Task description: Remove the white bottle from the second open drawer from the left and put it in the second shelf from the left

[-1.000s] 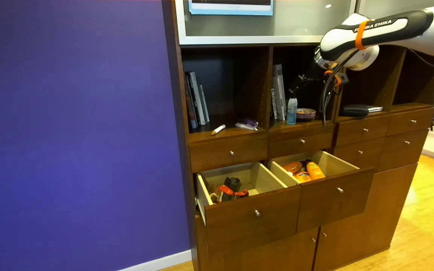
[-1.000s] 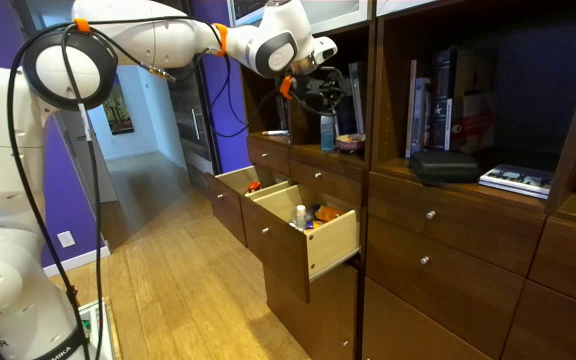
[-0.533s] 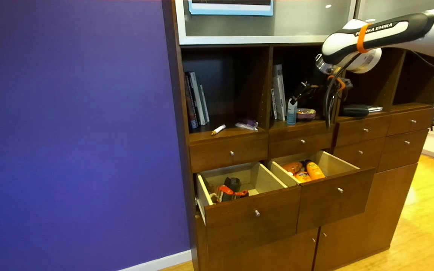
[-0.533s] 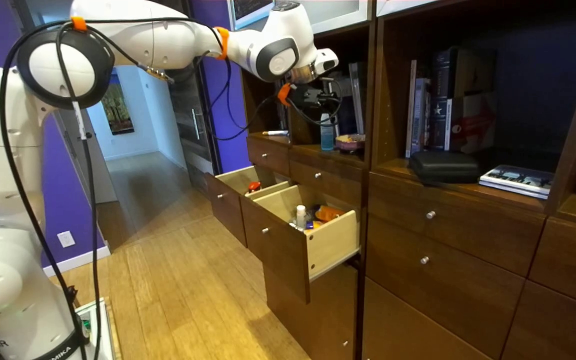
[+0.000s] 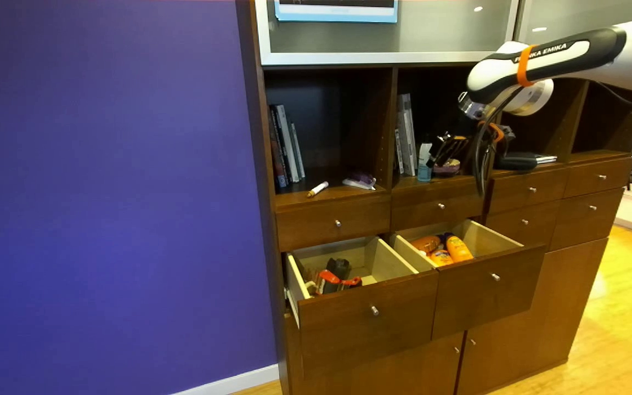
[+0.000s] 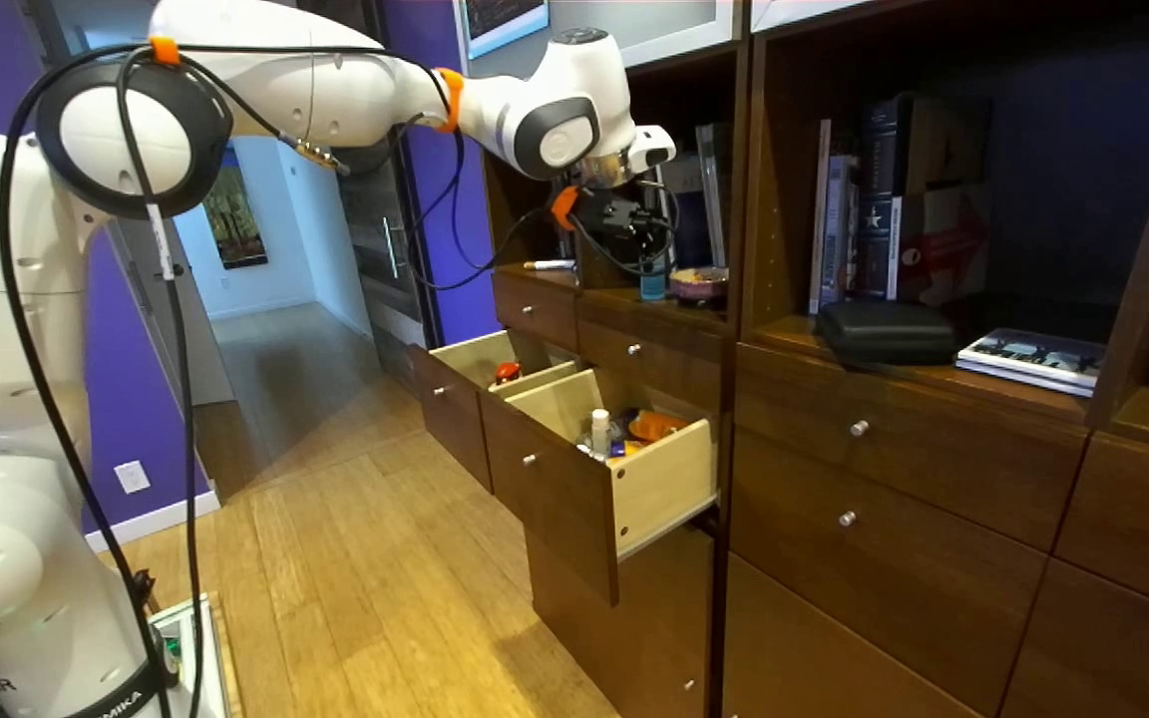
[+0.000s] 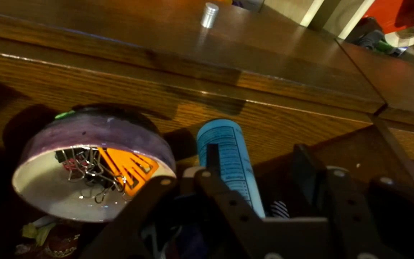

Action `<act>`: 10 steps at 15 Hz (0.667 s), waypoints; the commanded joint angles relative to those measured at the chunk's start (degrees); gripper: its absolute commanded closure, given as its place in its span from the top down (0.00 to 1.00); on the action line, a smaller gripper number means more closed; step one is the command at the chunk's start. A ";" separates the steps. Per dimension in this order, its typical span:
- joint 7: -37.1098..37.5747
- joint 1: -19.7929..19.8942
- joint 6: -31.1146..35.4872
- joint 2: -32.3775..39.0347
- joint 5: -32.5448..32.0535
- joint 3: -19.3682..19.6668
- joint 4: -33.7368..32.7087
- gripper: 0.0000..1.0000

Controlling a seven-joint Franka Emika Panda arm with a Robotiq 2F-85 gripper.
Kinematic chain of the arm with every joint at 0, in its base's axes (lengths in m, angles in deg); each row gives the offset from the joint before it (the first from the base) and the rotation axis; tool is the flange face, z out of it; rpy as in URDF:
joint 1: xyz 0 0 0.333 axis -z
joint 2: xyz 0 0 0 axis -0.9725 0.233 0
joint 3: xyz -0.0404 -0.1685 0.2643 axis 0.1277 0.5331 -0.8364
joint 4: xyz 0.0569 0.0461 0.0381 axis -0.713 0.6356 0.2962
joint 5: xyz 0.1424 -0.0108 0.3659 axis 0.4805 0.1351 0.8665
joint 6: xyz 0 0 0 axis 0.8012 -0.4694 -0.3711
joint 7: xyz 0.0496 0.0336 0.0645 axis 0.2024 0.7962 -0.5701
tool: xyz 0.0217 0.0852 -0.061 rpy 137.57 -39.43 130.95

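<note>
The pale-blue white bottle [image 5: 424,171] stands upright on the floor of the second shelf [image 5: 430,90], beside a bowl; it also shows in an exterior view [image 6: 652,287] and in the wrist view [image 7: 231,151]. Its top is hidden behind my gripper in the wrist view. My gripper [image 7: 259,158] is open with nothing between its fingers. One finger overlaps the bottle in the picture; I cannot tell if they touch. The gripper also shows in both exterior views [image 5: 441,158] [image 6: 649,244]. The second open drawer [image 5: 486,293] is pulled out below and holds orange bottles.
A purple bowl [image 7: 99,133] with clips sits next to the bottle. Upright books [image 5: 405,134] stand at the shelf's side. Another open drawer [image 5: 368,323] holds orange-and-black items. A clear white-capped bottle [image 6: 600,431] is in the second drawer. A marker [image 5: 317,189] lies on the first shelf.
The arm and gripper have come down, from above the bottle to beside its upper part. The bottle, bowl and drawers have not moved.
</note>
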 commanded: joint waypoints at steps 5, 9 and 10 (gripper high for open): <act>0.75 1.28 1.72 1.65 -1.09 -0.86 0.08 0.01; 0.09 1.69 5.03 2.90 -0.53 -1.29 -0.22 0.00; -0.13 1.85 5.89 3.12 -0.18 -1.55 -0.25 0.00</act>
